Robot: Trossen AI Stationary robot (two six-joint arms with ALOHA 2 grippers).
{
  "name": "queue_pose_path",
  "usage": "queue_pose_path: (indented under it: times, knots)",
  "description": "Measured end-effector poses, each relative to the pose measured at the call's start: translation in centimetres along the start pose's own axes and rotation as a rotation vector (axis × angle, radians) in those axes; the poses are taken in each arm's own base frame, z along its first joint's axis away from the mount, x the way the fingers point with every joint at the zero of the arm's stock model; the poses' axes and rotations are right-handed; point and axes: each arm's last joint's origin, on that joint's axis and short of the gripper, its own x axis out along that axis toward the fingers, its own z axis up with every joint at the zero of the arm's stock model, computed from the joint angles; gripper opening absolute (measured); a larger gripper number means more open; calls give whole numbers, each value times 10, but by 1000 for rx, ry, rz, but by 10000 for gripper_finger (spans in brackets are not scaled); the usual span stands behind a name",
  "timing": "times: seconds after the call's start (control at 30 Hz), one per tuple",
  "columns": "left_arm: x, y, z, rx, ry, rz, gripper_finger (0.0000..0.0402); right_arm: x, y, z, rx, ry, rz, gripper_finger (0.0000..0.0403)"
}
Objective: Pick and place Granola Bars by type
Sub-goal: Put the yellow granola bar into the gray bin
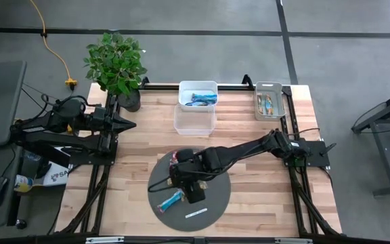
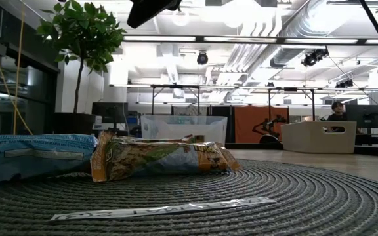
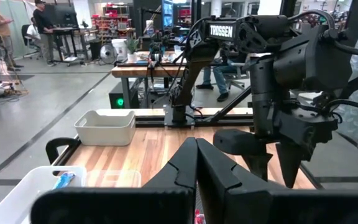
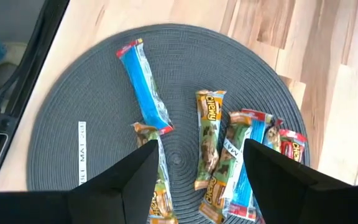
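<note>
Right gripper (image 4: 197, 168) hovers over the round grey mat (image 1: 219, 196) at the near-centre of the table (image 1: 249, 129), fingers part open, nothing between them. In the right wrist view a loose cluster of granola bars sits on the mat under it: a blue bar (image 4: 144, 87), a tan-and-green bar (image 4: 209, 137) roughly between the fingers, another tan-and-green bar (image 4: 157, 186) partly under one finger, and a stacked bunch beside it with a blue-and-white wrapper (image 4: 241, 162) and a red one (image 4: 291, 146) at the edge. A thin white strip (image 4: 82, 152) lies on the mat, apart from the bars. Low view shows the blue bar and a tan-and-green bar (image 2: 163, 157) touching end to side, the strip nearer the camera. Far side of the table: a white bin (image 1: 198, 95) with blue bars in it, a clear bin (image 1: 195, 120) just in front of it, and a grey bin (image 1: 271, 100) at far right holding tan-and-green bars. Left gripper (image 1: 128, 124) is parked at the left edge near the potted plant (image 1: 117, 64), fingers pressed together. A person shows in the room behind, far off.
</note>
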Motion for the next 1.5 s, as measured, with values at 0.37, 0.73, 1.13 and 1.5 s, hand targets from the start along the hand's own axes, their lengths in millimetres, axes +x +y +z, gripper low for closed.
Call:
queue_pose_path:
  times: [0.37, 0.73, 1.13, 1.5]
  knots:
    - [0, 0, 0, 0, 0, 0, 1, 0, -3, 0, 53, 3, -53, 220]
    - [0, 0, 0, 0, 0, 0, 1, 0, -9, -1, 74, 6, -49, 220]
    - [0, 0, 0, 0, 0, 0, 1, 13, -29, -39, 132, -168, 5, 220]
    - [0, 0, 0, 0, 0, 0, 1, 32, -28, -129, 219, -140, 73, 220]
